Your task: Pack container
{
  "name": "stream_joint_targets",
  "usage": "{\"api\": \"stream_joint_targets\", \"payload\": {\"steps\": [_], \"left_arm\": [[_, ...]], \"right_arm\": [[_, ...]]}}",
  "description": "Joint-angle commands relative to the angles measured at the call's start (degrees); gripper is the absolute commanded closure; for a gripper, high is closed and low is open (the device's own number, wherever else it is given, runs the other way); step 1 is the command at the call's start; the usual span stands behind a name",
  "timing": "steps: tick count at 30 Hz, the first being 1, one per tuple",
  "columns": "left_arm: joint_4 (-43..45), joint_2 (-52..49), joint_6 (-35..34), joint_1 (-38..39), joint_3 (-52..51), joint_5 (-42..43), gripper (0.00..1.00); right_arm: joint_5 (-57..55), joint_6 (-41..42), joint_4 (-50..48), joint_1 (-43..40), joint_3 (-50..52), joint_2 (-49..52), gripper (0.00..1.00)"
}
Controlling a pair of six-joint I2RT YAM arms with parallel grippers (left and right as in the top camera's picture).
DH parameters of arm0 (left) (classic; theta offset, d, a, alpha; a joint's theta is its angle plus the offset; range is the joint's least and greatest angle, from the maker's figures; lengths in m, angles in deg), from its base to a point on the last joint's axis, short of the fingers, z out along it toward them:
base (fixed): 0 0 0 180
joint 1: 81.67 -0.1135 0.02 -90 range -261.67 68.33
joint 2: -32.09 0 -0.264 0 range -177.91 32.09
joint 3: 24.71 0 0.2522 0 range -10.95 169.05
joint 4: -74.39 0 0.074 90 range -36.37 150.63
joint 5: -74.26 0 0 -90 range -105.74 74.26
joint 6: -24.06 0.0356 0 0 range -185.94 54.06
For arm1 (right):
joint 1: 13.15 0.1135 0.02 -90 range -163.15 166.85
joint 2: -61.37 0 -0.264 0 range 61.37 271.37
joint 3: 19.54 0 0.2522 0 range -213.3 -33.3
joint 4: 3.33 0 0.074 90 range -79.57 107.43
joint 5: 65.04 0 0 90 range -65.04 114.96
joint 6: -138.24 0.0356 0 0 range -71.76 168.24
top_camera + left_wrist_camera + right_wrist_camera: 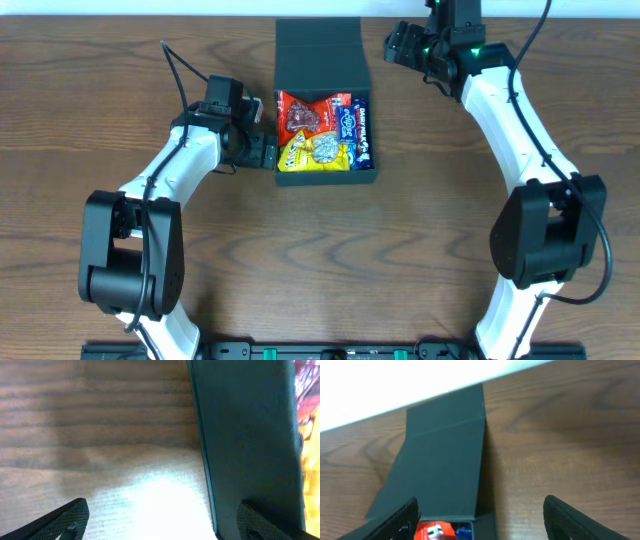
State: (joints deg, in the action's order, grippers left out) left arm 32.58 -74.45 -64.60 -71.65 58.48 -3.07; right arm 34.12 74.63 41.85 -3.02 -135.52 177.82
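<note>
The dark teal container [365, 181] sits at the table's middle back, its flap lid [318, 44] laid open away from me. Inside lie a red packet [303, 112], a yellow packet [313, 152] and a blue packet [359, 125]. My left gripper [266, 151] is open and empty against the container's left wall [250, 445]; one finger is over the wall, the other over the table. My right gripper [397, 45] is open and empty, beside the lid's right edge. The right wrist view shows the lid [445, 455] and the packets' tops [437, 531].
The wooden table [430, 230] surrounds the container. A white strip [150, 8] runs along the table's far edge. A dark rail [320, 350] lines the front edge.
</note>
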Motion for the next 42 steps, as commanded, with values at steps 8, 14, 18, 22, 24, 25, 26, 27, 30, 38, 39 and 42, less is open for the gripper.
{"api": "stream_joint_targets", "payload": {"steps": [8, 14, 18, 22, 24, 25, 26, 27, 30, 38, 39, 42], "left_arm": [[13.22, -0.92, -1.55, -5.42, 2.73, 1.81, 0.33], [24.20, -0.92, -5.64, -8.00, 2.73, 9.31, 0.94], [26.47, -0.92, -5.92, -8.13, 2.73, 11.47, 0.94], [34.84, -1.03, -14.69, -8.17, 2.73, 17.27, 0.94], [37.86, -1.05, -14.69, -8.17, 2.73, 16.96, 0.94], [39.04, -1.20, -14.69, -8.20, 2.75, 16.52, 0.94], [39.85, -1.70, -14.78, -8.35, 3.15, 15.69, 0.94], [39.65, -2.29, -15.10, -8.57, 3.78, 15.72, 0.94], [37.94, -6.43, -17.33, -9.70, 8.22, 18.05, 0.94], [22.23, -24.63, -18.82, -11.54, 31.36, 20.65, 0.94], [19.74, -26.99, -19.67, -11.54, 34.40, 21.20, 0.94], [16.35, -31.65, -22.23, -11.54, 39.28, 24.48, 0.95]], "right_arm": [[-0.35, -3.45, 4.39, -1.11, 0.13, -0.22, 0.49], [-0.35, -3.74, 5.68, -1.05, 0.13, 1.05, 0.98], [-0.31, -3.74, 6.01, -1.03, 0.13, 1.05, 0.99], [0.85, -3.69, 4.94, -0.44, 0.33, 2.29, 0.99], [2.54, -2.21, 4.00, -0.35, 0.33, 3.63, 0.98], [4.37, -0.72, 3.30, -0.39, 0.33, 4.61, 0.99], [7.30, 1.03, 2.05, -0.63, 0.33, 6.12, 0.98], [9.18, 2.38, 1.16, -0.81, 0.33, 7.10, 0.99], [13.31, 6.49, -1.73, -1.70, 0.33, 9.90, 0.99], [13.62, 10.05, -6.14, -3.02, 0.33, 12.83, 0.99], [15.37, 10.88, -7.67, -3.30, 0.33, 13.94, 0.99], [20.00, 14.58, -12.46, -4.15, 0.33, 17.55, 0.99]]}}
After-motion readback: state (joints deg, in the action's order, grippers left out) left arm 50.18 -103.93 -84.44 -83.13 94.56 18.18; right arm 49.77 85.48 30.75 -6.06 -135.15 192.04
